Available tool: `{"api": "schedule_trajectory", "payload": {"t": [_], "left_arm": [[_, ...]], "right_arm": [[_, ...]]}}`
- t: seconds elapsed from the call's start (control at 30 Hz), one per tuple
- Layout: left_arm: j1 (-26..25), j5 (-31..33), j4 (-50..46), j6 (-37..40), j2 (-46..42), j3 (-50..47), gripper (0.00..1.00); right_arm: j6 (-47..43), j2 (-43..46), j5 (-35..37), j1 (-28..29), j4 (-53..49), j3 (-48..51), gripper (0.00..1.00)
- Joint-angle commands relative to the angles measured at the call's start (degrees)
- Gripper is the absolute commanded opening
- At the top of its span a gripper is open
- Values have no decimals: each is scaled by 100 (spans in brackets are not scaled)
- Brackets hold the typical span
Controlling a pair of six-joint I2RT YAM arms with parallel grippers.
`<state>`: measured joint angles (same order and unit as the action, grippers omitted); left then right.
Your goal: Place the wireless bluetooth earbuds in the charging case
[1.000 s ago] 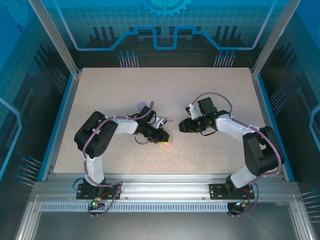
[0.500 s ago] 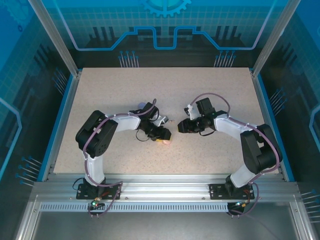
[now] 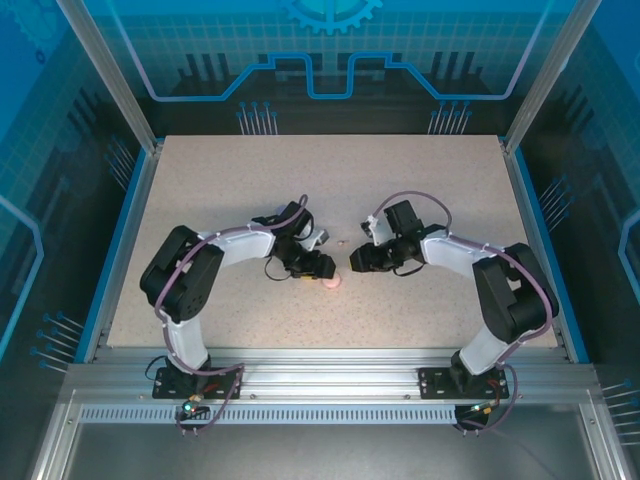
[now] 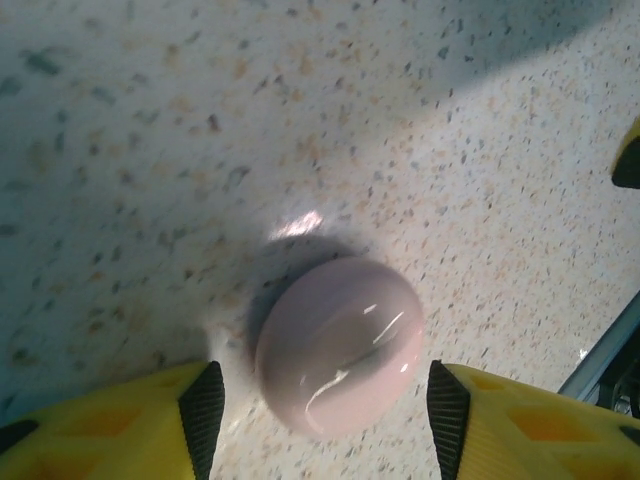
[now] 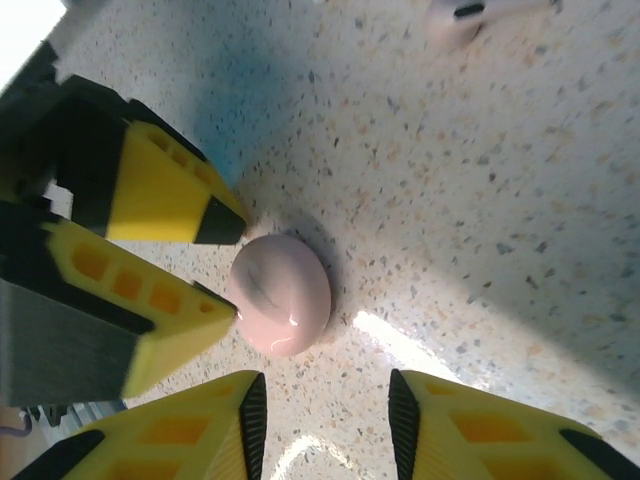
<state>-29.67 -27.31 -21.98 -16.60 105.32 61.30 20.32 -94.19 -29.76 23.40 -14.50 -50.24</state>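
1. Left gripper (image 3: 322, 268), in the top external view, is sitting near the middle of the speckled table (image 3: 200, 180) and pointing toward the right of the frame. The right gripper (image 3: 352, 262) is facing it from the right, so the two are standing almost tip to tip. A round pink charging case (image 3: 331, 282) is lying on the table just below the gap between them. A tiny pale earbud (image 3: 343, 241) is lying just above that gap, too small to make out further.

2. In the left wrist view, the yellow fingers (image 4: 203, 405) with their black pads are standing apart in the two lower corners. The case (image 4: 338, 345) is lying closed and glossy between them at lower centre. A sliver of table is showing on its left side. On the right the pad is sitting just beside it, and contact cannot be told.

3. In the right wrist view, the right gripper's fingers (image 5: 250, 425) are standing apart along the bottom edge, with bare table between them. The case (image 5: 280, 295) is lying just beyond their tips, left of centre. The left gripper (image 5: 232, 268) is reaching in from the left, its spread tips flanking the case's left edge. The earbud (image 5: 460, 15) is lying at the top edge, right of centre, well apart from the case and partly cut off.
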Motion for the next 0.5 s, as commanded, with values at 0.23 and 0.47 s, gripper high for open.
{"api": "schedule_trajectory", "payload": {"t": [0.23, 0.47], "left_arm": [[428, -900, 1597, -1034, -576, -1282, 56], [447, -1108, 2376, -1490, -365, -1585, 55]], "right_arm": [[611, -510, -418, 466, 676, 129, 38], [806, -726, -297, 516, 738, 58, 37]]}}
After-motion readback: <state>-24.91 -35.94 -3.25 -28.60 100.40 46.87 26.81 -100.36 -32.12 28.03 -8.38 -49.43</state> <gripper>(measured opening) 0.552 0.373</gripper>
